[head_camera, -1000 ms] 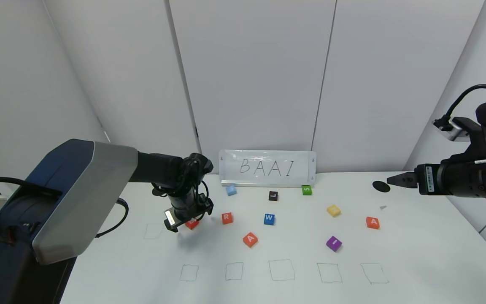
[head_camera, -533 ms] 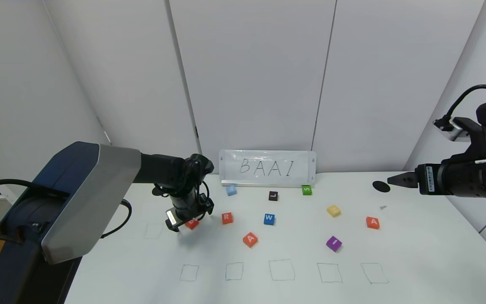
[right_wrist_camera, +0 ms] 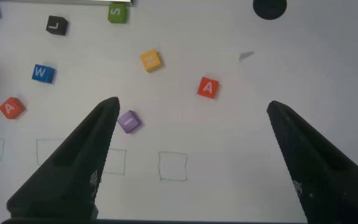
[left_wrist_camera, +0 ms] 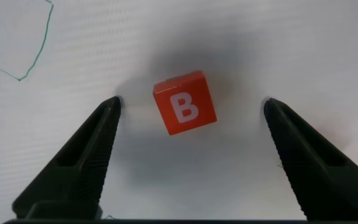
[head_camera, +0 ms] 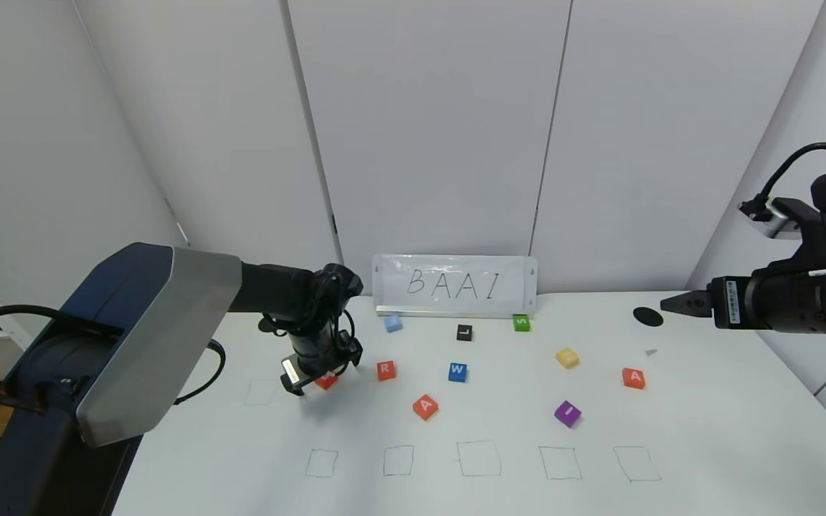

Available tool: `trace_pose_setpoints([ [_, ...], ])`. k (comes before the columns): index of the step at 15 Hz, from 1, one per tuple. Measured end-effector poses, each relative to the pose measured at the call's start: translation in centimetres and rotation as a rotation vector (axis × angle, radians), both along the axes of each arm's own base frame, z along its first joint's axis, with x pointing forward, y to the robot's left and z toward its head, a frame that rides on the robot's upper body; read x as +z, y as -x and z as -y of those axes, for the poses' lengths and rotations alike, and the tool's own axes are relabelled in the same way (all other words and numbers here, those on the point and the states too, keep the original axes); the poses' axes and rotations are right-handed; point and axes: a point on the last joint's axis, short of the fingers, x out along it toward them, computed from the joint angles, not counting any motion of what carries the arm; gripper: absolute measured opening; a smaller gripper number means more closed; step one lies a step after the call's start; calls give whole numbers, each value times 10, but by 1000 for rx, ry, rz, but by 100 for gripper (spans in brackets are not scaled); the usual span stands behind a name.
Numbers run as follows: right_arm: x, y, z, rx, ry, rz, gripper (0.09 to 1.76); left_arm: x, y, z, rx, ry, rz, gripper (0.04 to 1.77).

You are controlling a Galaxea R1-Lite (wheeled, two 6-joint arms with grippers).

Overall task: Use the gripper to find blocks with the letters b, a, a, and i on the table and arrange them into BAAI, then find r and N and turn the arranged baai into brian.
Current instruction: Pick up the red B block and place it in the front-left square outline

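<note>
Writing: we read "BAAI" handwritten on the whiteboard sign (head_camera: pixel 454 284) at the centre back of the table (head_camera: pixel 707 430).
Orange-red cubes: we count four. The B cube (left_wrist_camera: pixel 184 111) sits low left of centre in the head view, its letter upright in the left wrist view but the cube turned slightly askew. The R cube (head_camera: pixel 386 370) is just to its right. One A cube (head_camera: pixel 425 406) lies lower centre, the other A cube (head_camera: pixel 633 378) at right.
Purple I cube (head_camera: pixel 567 413): one, lower right of centre, its letter lying sideways.
Other cubes: one blue W cube (head_camera: pixel 457 371), one black L cube (head_camera: pixel 464 332), one green S cube (head_camera: pixel 521 322), one light blue cube (head_camera: pixel 393 323) and one yellow cube (head_camera: pixel 567 357) whose letters we cannot read.
Drawn squares: we count five in a row along the lower frame, one more at left.
Left gripper (left_wrist_camera: pixel 191 109): spread wide, fingers either side of the B cube, not touching it.
Right gripper (right_wrist_camera: pixel 192 111): spread wide, held above the table at the right edge of the head view.
</note>
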Motion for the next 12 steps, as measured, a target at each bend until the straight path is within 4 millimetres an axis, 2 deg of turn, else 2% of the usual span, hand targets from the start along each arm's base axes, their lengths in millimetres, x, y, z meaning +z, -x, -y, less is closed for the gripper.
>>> trace_pose_setpoints([
  [3, 0, -1, 2, -5, -1, 2, 171, -2, 0, 1, 0, -5, -4, 112],
  [6, 0, -1, 3, -7, -2, 2, 171, -5, 0, 1, 1, -10, -8, 80],
  [7, 0, -1, 3, -8, -3, 1, 171, -5, 0, 1, 1, -11, -9, 61],
  [8, 0, -1, 3, -8, -3, 1, 171, -6, 0, 1, 0, -11, -9, 56],
  [12, 0, -1, 3, -9, -3, 0, 171, -6, 0, 2, -1, -11, -10, 56],
])
